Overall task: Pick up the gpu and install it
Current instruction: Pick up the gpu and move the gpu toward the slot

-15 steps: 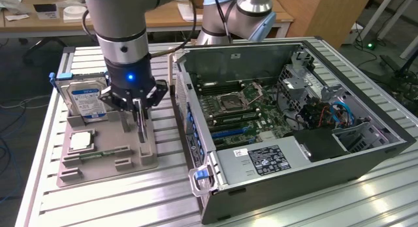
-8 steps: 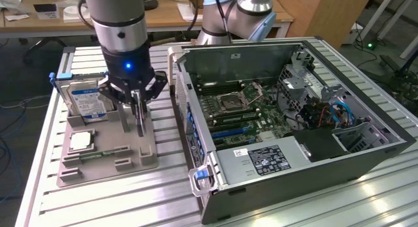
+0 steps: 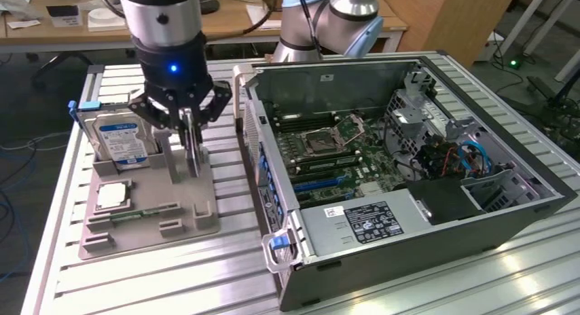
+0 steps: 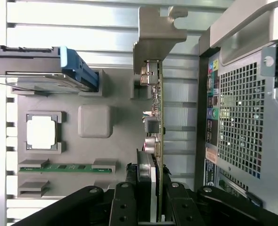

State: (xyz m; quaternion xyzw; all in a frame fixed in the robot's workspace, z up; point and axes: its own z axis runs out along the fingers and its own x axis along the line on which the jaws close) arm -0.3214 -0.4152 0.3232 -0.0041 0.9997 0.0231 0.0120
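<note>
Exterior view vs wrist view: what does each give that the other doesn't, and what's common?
Exterior view: the open case's interior, with the motherboard, power supply and blue cables. Wrist view: the vent grille on the case's rear, and the small parts along the gpu's edge. Both: the gripper closed on the gpu, which is held upright above the grey tray with the hard drive, processor chip and memory stick.

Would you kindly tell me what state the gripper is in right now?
Gripper: closed on the gpu, which is held on edge.
</note>
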